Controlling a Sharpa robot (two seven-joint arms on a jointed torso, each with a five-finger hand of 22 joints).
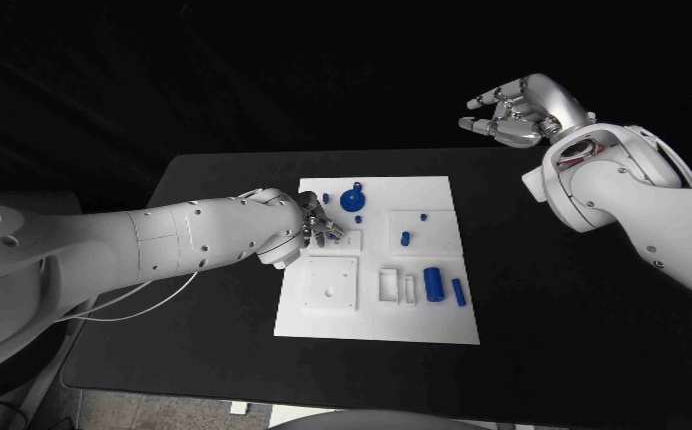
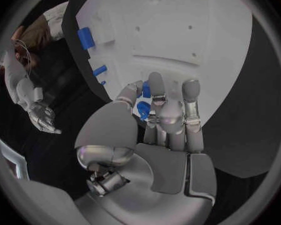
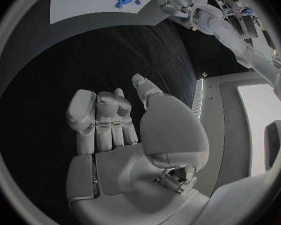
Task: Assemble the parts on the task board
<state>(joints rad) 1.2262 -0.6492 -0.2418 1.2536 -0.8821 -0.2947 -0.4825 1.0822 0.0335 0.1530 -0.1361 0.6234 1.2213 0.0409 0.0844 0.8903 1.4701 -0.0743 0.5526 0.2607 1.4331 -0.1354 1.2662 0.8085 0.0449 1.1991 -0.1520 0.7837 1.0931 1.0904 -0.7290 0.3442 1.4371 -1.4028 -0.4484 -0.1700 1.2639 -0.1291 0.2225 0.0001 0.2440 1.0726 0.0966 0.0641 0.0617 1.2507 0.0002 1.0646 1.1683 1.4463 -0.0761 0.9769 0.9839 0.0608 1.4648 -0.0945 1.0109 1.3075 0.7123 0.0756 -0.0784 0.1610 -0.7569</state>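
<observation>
On the black table (image 1: 216, 180), your left hand (image 1: 306, 227) pinches a blue part (image 2: 143, 110) at its fingertips over the white board (image 1: 378, 325); your right hand (image 1: 516, 115) hangs empty, fingers loosely apart.

Robot lab or test cell, staged setup. Black table (image 1: 548, 350) stands against an all-dark backdrop, with a white task board (image 1: 378, 325) of cut-out slots under the left hand (image 1: 310, 230). Thin cable (image 1: 137, 302) loops beside the left arm. Beyond the right hand (image 3: 115, 135), only the dark backdrop.
</observation>
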